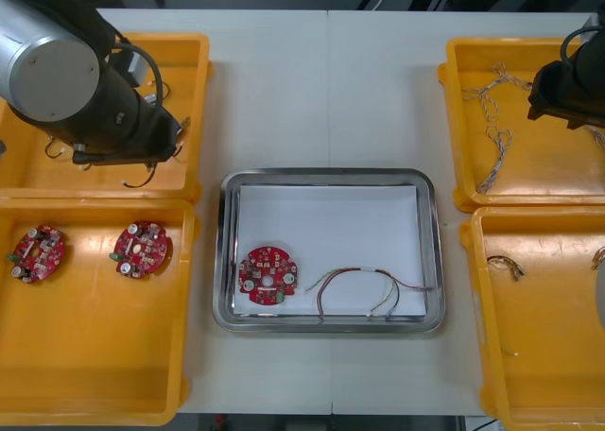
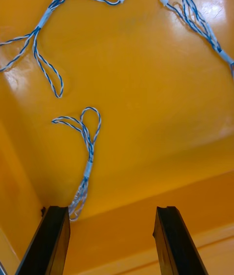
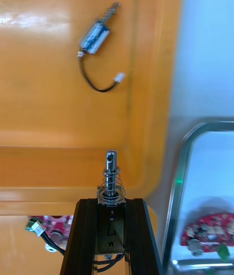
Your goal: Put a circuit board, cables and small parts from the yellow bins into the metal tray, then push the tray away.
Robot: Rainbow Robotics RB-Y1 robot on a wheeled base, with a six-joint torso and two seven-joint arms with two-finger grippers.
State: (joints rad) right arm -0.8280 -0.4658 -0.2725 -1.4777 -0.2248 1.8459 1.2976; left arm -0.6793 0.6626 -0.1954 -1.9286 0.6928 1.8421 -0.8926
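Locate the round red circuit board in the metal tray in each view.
Front view: the round red circuit board lies in the near left corner of the metal tray.
Left wrist view: past the tray's rim, beside the left gripper holding a small metal part.
Right wrist view: faces a yellow bin with twisted blue and white cables, away from the tray.
Shared landmark: the tray's rim.

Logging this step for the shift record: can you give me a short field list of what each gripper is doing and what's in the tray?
Left gripper: shut on a small metal part, above the far left bin
Right gripper: open, over blue and white cables in the far right bin
Tray: one circuit board, one cable
Near left bin: two circuit boards
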